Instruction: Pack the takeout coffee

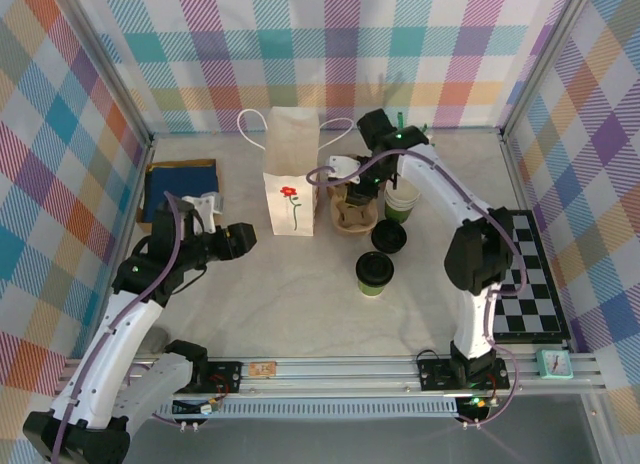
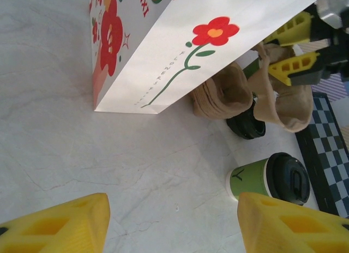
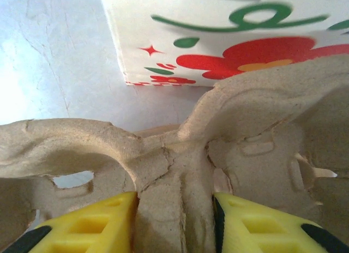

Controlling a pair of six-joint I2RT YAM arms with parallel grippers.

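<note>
On the bench, the white bag stands upright at mid-field. Just right of it, my right end effector pinches the centre ridge of the pulp carrier; I cannot tell how deep it seats. The takeout coffee stands lidded nearer my bases, touching nothing. My left end effector is spread and empty. Keep the pinch centred and lift the carrier level.

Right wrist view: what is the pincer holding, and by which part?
The right pincer is shut on the moulded pulp cup carrier, pinching its central ridge between the cup wells.
</note>
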